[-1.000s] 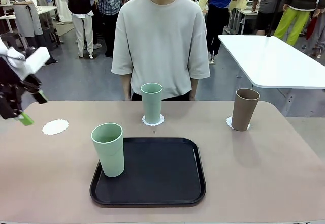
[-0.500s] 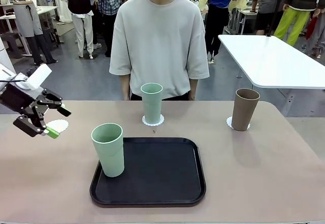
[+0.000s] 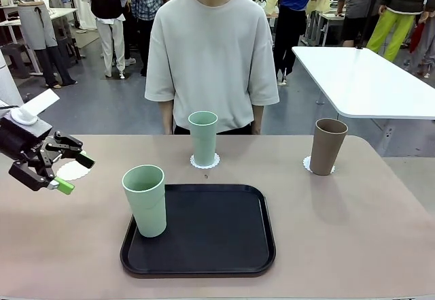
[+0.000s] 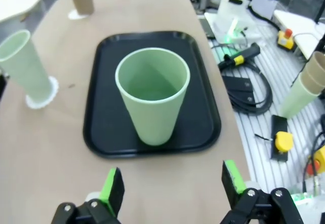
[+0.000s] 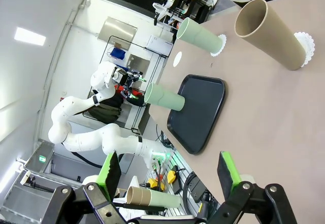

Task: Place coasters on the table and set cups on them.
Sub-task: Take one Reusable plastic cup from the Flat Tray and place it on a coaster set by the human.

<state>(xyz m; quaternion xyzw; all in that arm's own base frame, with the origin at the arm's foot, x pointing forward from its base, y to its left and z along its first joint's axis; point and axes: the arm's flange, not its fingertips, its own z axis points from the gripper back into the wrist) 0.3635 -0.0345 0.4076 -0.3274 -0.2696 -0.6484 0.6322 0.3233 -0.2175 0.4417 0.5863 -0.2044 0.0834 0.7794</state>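
Left hand (image 3: pixel 64 172) hangs released over the table's (image 3: pixel 353 225) left edge, near an empty coaster (image 3: pixel 73 170).

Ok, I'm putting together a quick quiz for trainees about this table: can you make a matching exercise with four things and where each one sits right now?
Things:
1. brown cup
2. near green cup
3. far green cup
4. left gripper

Places or states:
A. on the black tray
B. on the middle coaster
C. open, over the left coaster
D. on the right coaster

Pairs: 1-D, 2-A, 3-B, 4-C
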